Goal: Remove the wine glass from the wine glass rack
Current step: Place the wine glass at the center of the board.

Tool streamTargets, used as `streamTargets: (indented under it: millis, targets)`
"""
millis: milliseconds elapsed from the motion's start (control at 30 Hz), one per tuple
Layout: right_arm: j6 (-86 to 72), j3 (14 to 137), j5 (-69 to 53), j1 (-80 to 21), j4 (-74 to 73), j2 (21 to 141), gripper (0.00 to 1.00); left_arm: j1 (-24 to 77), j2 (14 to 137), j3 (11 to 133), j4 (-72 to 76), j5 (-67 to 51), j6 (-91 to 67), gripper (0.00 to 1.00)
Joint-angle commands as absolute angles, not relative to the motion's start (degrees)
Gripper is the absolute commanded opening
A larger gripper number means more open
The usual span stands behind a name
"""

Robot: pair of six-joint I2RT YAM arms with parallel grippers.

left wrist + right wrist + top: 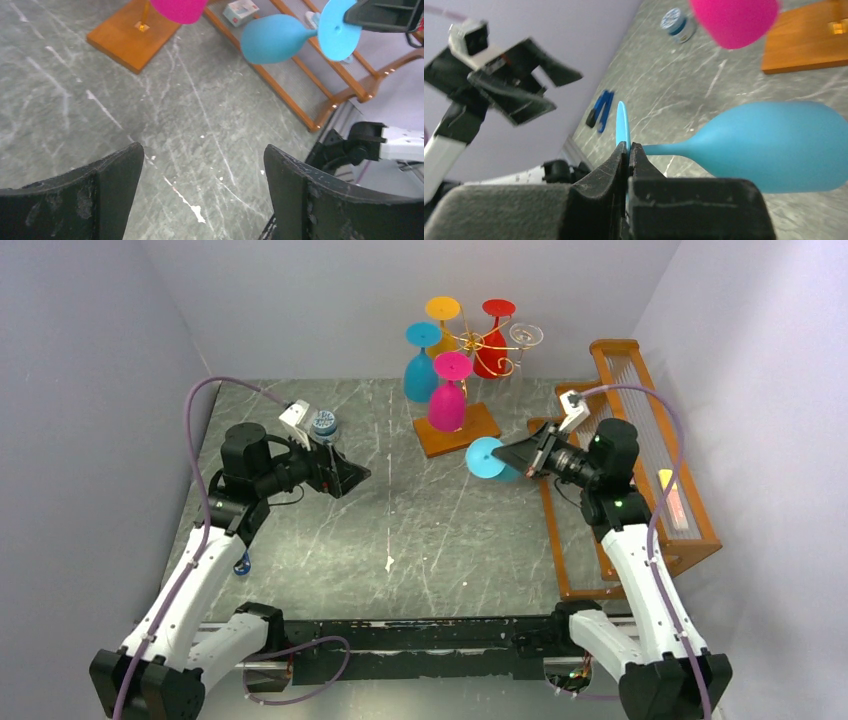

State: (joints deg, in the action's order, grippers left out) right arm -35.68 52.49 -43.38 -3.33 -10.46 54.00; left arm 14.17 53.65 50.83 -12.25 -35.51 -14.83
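Right of the rack (478, 343), off its wire arms and in the air above the desk (400, 530), the blue glass (784, 145) lies sideways. Its foot is pinched edge-on between the closed right fingers (604, 175). From above, mostly the foot's disc shows, with the bowl largely hidden behind it and the arm. The left fingers (110, 190) stand wide apart with nothing between them. The round tin (678, 24) by the left arm has a blue and white printed lid, too blurred to read. A small white box (240, 11) near the orange frame (615, 346) carries red and blue print too small to make out. A blue object (601, 107) near the desk's edge is hard to identify. The pink glass (734, 20) hanging on the rack is cut off at the top of both wrist views.
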Motion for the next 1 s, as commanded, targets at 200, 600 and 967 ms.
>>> streamTargets:
  millis: [200, 600, 967]
  targets:
    - [-30.8, 48.4, -32.8, -23.1, -2.0, 51.0, 0.00, 16.4, 57.6, 48.0, -2.0, -51.5, -18.5, 0.88]
    - [-28.5, 44.8, -29.8, -33.0, 10.1, 51.5, 0.00, 23.6, 57.1, 39.2, 19.4, -52.6, -33.8, 0.88]
    - [-28.0, 47.7, -29.0, -39.3, 11.8, 57.4, 0.00, 24.9, 58.4, 41.7, 16.6, -53.4, -31.8, 0.85]
